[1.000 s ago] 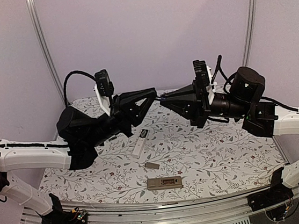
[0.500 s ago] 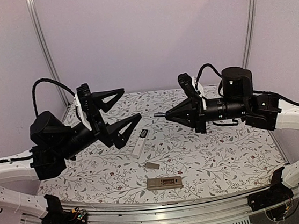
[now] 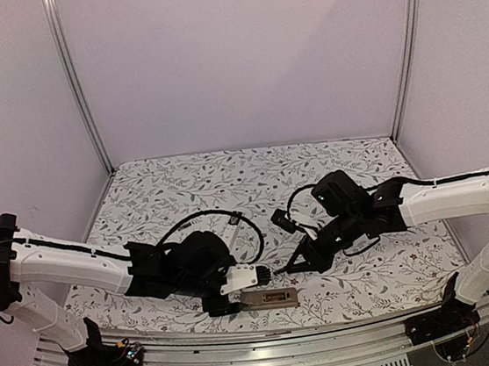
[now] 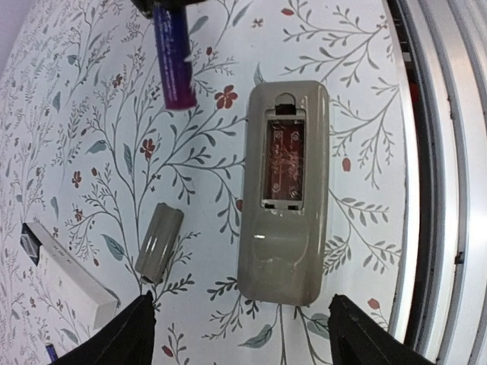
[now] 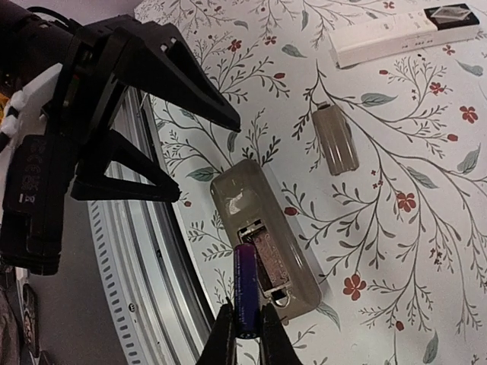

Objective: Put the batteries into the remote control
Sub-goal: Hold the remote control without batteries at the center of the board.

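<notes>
Right gripper (image 5: 245,325): clamped on battery (image 5: 246,283), lower end hidden between fingers (image 5: 223,338).
Battery: above the remote (image 4: 283,251), over its open bay.
Left gripper (image 4: 240,323): jaws apart near remote; only tips show.

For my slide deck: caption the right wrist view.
Right pincer grips a battery near the opened grey remote; left pincer open alongside.

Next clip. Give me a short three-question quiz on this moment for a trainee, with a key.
1. True or false: the remote already has its open compartment loaded.
2. Fill in: the left hand, above the remote, is ____ (open/shut).
3. The battery is: A) inside the remote B) gripped in the right hand C) gripped in the left hand.
Key: 1 false; 2 open; 3 B.
</notes>
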{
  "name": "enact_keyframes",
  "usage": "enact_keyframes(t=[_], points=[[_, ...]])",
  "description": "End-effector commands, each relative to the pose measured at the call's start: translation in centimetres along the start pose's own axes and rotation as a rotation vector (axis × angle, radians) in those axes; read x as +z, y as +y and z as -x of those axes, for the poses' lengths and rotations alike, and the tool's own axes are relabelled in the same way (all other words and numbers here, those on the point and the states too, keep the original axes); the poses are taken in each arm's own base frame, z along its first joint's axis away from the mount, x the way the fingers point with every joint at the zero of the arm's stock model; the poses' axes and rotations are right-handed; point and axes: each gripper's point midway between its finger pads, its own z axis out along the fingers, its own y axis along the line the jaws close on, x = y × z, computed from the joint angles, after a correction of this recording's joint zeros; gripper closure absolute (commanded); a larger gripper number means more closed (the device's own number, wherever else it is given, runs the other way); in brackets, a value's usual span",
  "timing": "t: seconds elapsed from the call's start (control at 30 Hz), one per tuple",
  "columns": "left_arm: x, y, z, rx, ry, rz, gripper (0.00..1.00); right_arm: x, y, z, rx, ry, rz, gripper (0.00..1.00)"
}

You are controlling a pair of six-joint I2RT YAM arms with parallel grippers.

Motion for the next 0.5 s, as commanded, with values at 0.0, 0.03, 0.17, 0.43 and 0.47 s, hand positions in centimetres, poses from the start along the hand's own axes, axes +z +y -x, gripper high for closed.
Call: enact_keyframes(t=[0.0, 0.03, 0.17, 0.43, 0.47], points=[[0.8, -2.3, -2.4, 0.058, 0.05, -0.108, 0.22, 1.8, 0.2, -2.5, 0.117, 0.062, 0.069, 1.0], [1.0, -2.5, -2.6, 0.046, 0.044, -0.125, 0.22, 2.1, 0.3, -3.0, 0.136, 0.07, 0.083, 1.0], [1.9, -3.0, -3.6, 0.008, 0.052, -0.173, 0.22, 3.0, 0.2, -4.0, 0.19, 0.103, 0.099, 1.0], [3.2, -3.3, -4.5, -0.038, 0.039, -0.196, 0.22, 3.2, 0.2, -4.8, 0.226, 0.119, 0.102, 1.0], [3.3, -3.2, -4.5, -0.046, 0.034, -0.197, 0.22, 3.1, 0.2, -4.9, 0.231, 0.123, 0.104, 1.0]])
